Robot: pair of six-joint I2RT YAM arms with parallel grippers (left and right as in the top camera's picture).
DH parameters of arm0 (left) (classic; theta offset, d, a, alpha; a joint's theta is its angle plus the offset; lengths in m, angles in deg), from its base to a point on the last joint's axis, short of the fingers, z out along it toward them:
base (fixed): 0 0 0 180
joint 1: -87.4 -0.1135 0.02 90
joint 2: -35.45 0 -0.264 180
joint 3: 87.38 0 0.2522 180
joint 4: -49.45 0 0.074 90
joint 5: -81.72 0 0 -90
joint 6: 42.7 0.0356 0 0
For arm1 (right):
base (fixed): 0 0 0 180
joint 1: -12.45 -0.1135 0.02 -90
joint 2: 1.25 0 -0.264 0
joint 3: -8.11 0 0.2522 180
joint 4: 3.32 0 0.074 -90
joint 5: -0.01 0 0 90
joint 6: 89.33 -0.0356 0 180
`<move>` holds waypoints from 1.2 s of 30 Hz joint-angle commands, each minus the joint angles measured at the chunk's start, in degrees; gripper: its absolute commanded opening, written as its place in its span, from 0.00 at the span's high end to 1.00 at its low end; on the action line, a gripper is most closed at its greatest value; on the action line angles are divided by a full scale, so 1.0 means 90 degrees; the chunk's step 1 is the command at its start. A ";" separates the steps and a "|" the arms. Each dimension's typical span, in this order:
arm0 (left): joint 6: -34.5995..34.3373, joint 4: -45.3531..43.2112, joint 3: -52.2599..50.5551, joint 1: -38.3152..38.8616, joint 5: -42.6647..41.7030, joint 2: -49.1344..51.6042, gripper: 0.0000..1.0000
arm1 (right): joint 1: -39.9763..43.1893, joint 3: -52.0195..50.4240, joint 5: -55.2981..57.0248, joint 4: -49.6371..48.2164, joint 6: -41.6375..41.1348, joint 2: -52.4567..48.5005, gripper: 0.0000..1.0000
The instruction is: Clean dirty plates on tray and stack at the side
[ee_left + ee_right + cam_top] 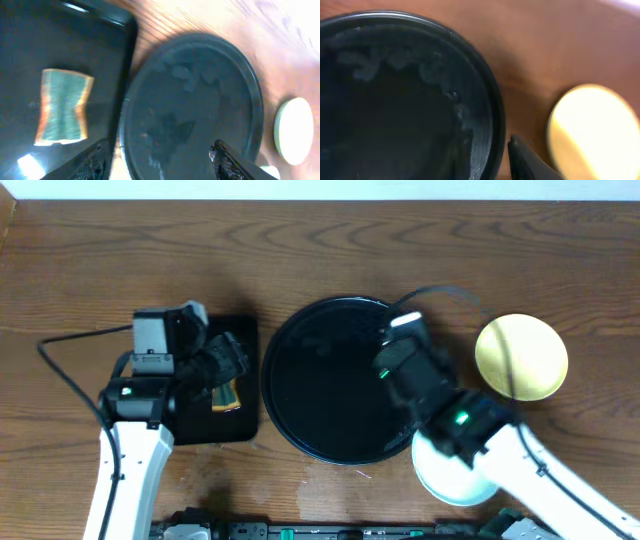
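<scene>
The round black tray [330, 435] lies mid-table with no plates on it, only faint smears; it also shows in the left wrist view [190, 100] and the right wrist view [410, 100]. A pale yellow plate [521, 357] sits on the wood to its right and shows in the right wrist view [595, 130]. A pale mint plate [445, 480] lies at the front right, partly under my right arm; whether another lies beneath it is hidden. My right gripper [392, 340] [482, 162] hovers open over the tray's right rim. My left gripper [225, 365] [160, 165] is open and empty.
A smaller rectangular black tray [245, 425] [30, 45] sits left of the round tray, holding a green and yellow sponge [228, 395] [62, 107]. A washed-out pale plate [294, 130] shows beyond the round tray in the left wrist view. Cables trail from both arms.
</scene>
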 commanded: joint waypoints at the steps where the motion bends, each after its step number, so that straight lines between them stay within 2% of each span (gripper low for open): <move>1: 0.0576 -0.0197 0.0010 0.0680 -0.0308 0.0355 0.34 | 0.1758 0.0053 -0.3383 0.0233 -0.0600 0.0029 0.65; 4: 0.0806 -0.0517 0.0010 0.1362 -0.0308 0.0682 0.34 | 0.2926 0.0053 -0.4991 0.0573 -0.0284 -0.0005 0.65; 6: 0.0952 -0.0814 0.0010 0.1906 -0.0304 0.0962 0.34 | 0.3597 0.0051 -0.5350 0.1234 -0.0396 -0.0041 0.71; 9: 0.1081 -0.1205 0.0010 0.2543 -0.0175 0.1345 0.34 | 0.4109 0.0007 -0.5139 0.2166 -0.0401 -0.0177 0.74; 13: 0.1083 -0.1746 0.0012 0.3077 -0.0070 0.1829 0.34 | 0.4194 -0.0206 -0.4517 0.2715 -0.0486 -0.0308 0.73; 16: 0.1158 -0.1996 0.0012 0.3412 -0.0151 0.2028 0.34 | 0.4197 -0.0483 -0.3417 0.3060 -0.1200 -0.0313 0.56; 17: 0.1178 -0.2040 0.0012 0.3509 -0.0163 0.2042 0.35 | 0.4204 -0.0590 -0.3075 0.3028 -0.1401 -0.0316 0.56; 19: 0.1175 -0.2113 0.0012 0.3682 -0.0160 0.2050 0.34 | 0.4204 -0.0794 -0.3407 0.2761 -0.1226 -0.0316 0.62; 20: 0.1171 -0.2200 0.0012 0.3857 -0.0160 0.2052 0.35 | 0.4170 -0.1061 -0.4323 0.2472 -0.0957 -0.0316 0.77; 22: 0.1171 -0.2331 0.0012 0.4017 -0.0160 0.2069 0.35 | 0.4121 -0.1404 -0.4374 0.2149 -0.1107 -0.0316 0.80; 26: 0.1149 -0.2667 0.0012 0.4282 -0.0153 0.2227 0.36 | 0.4131 -0.2093 -0.3927 0.1260 -0.1749 -0.0364 0.77; 27: 0.1144 -0.2715 0.0012 0.4318 -0.0155 0.2280 0.36 | 0.4138 -0.2174 -0.3925 0.1100 -0.1819 -0.0376 0.63; 28: 0.1144 -0.2735 0.0012 0.4337 -0.0155 0.2353 0.36 | 0.4165 -0.2200 -0.3830 0.0942 -0.1812 -0.0376 0.57; 30: 0.1095 -0.2737 0.0012 0.4347 -0.0160 0.2453 0.36 | 0.4255 -0.2120 -0.3793 0.0942 -0.1809 -0.0359 0.57; 36: 0.0731 -0.3099 0.0012 0.4374 -0.0736 0.2516 0.37 | 0.4687 -0.1367 -0.3908 0.1848 -0.1328 -0.0323 0.58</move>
